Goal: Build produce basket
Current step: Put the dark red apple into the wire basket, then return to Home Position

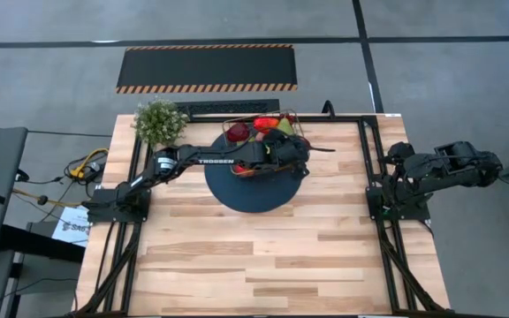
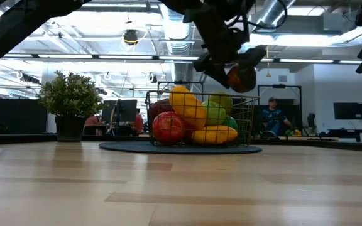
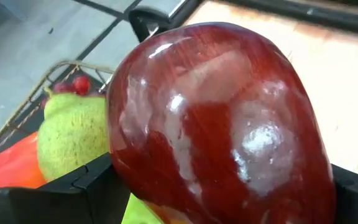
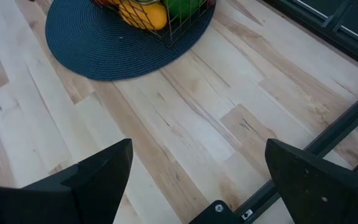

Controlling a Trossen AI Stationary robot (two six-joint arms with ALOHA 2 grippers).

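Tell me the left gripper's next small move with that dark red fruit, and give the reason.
Probably lower it a little and open. The left gripper holds the dark red fruit above the basket, which already sits heaped with produce on the blue mat. The fruit hangs over the basket's right part, so a short descent should set it on the pile, though it might roll. The right gripper waits open, away at the table's side.

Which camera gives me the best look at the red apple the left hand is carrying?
Left wrist view: the red apple fills it, clamped between the fingers. Low view shows it small above the basket; the high view hides it; the right wrist view misses it.
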